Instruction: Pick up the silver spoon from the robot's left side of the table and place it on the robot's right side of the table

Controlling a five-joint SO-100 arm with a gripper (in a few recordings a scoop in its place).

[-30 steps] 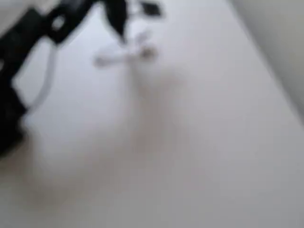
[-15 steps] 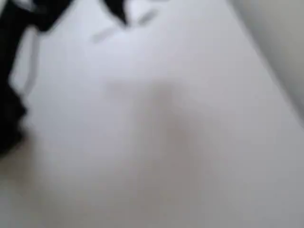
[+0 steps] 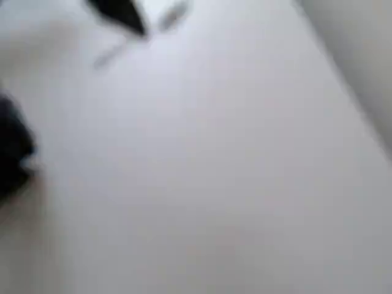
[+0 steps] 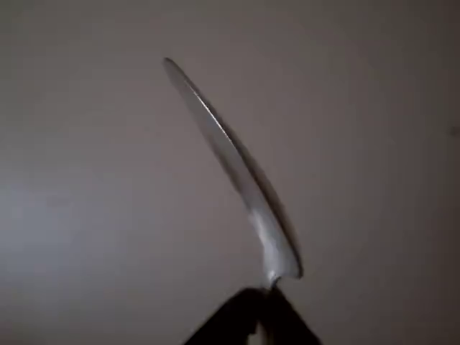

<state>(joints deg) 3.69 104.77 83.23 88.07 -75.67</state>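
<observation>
The overhead view is heavily blurred. My dark gripper reaches in from the top edge, and the silver spoon crosses under its tip as a slim grey streak running down-left to about a third of the way across. In the wrist view the silver spoon stands edge-on, slanting from upper left down to my gripper at the bottom. The gripper's dark fingers are shut on the spoon's lower end. The spoon hangs over the off-white table, casting a faint shadow beside itself.
A dark part of the arm's base sits at the left edge of the overhead view. The table's edge runs diagonally at the upper right, with a greyer surface beyond it. The wide table surface lies bare below the spoon.
The gripper and spoon have shifted left and toward the top edge in the overhead view, the spoon moving with it. Most of the black arm has left the picture.
</observation>
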